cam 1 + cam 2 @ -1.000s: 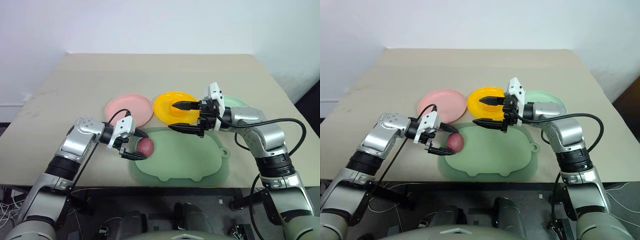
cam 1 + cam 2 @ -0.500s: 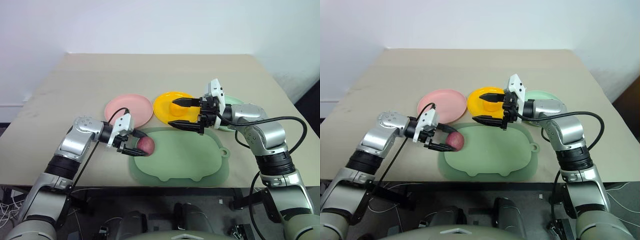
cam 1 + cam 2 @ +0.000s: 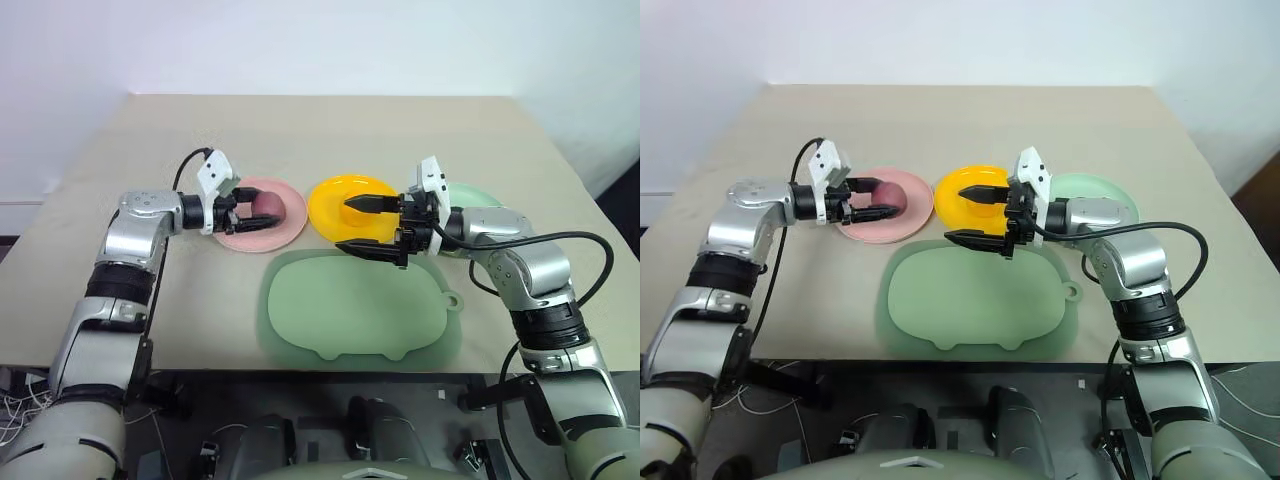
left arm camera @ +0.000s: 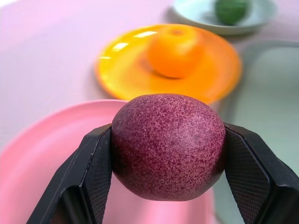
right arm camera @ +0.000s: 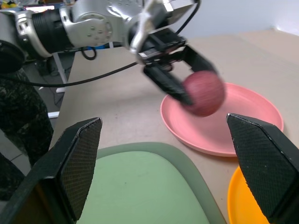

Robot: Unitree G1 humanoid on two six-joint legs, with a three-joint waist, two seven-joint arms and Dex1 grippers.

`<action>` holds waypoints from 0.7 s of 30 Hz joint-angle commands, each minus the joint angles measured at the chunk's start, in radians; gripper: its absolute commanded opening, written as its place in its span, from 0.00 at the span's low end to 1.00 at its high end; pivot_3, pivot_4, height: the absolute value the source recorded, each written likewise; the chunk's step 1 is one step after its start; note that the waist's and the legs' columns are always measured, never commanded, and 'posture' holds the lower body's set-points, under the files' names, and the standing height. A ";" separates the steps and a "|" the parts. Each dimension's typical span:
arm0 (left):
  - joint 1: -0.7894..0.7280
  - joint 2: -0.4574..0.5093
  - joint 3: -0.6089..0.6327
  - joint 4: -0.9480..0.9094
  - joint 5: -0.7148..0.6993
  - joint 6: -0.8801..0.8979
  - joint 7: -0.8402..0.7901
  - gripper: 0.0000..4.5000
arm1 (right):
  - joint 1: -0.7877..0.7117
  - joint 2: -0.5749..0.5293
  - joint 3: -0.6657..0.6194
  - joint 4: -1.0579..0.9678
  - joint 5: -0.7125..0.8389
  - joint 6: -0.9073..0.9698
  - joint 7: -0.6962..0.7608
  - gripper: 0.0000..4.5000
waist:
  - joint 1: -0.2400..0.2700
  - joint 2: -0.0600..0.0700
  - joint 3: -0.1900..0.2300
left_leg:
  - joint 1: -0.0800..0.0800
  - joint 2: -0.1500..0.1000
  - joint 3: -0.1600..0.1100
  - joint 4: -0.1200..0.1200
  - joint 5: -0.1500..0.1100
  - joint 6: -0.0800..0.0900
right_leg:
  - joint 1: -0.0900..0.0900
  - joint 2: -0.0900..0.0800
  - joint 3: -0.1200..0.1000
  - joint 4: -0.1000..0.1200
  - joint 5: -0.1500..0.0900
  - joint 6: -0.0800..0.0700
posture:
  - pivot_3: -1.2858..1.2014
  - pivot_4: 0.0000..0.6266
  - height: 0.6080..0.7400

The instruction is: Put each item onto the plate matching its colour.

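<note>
- The left wrist view shows detail the head views lack: the orange fruit (image 4: 176, 49) rests on the yellow plate (image 4: 140, 56), and the dark green fruit (image 4: 232, 10) lies on the pale mint plate (image 4: 196, 11).
- In the left eye view, the right gripper (image 3: 362, 226) hides the centre of the yellow plate and part of the mint plate.
- No brand, label or readable writing appears on any item.
- The left gripper (image 4: 166, 186) is clamped on the purplish-red fruit (image 4: 168, 145), one finger on each side.
- The fruit is held above the pink plate (image 3: 288, 226); it appears clear of the plate surface, though contact cannot be ruled out.
- The right gripper stands with fingers spread wide, holding nothing, over the near edge of the yellow plate.
- The sage-green mat (image 3: 360, 305) lies nearer the robot than the plates, on the table (image 3: 330, 135).
</note>
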 commanded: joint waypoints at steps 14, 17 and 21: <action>-0.106 -0.027 0.035 0.292 0.123 -0.114 0.230 0.99 | -0.017 -0.005 -0.031 -0.019 0.011 -0.009 -0.009 1.00 | -0.002 -0.001 0.002 | -0.004 0.000 0.000 0.000 0.000 0.000 | -0.004 0.000 0.000 0.000 0.000 0.000 | 0.52 0.24 0.72; -0.102 -0.026 0.055 0.241 0.068 -0.091 0.135 0.99 | -0.017 -0.004 -0.033 -0.016 0.018 -0.001 -0.006 1.00 | -0.002 -0.001 0.002 | -0.004 0.000 0.000 0.000 0.000 0.000 | -0.004 0.000 0.000 0.000 0.000 0.000 | 0.52 0.24 0.72; -0.069 -0.014 0.083 0.127 0.046 -0.186 0.094 0.99 | -0.015 -0.005 -0.025 -0.017 0.016 -0.002 -0.001 1.00 | -0.001 -0.001 0.003 | -0.005 0.000 0.000 0.000 0.000 0.000 | -0.005 0.000 0.000 0.001 0.000 0.000 | 0.52 0.24 0.72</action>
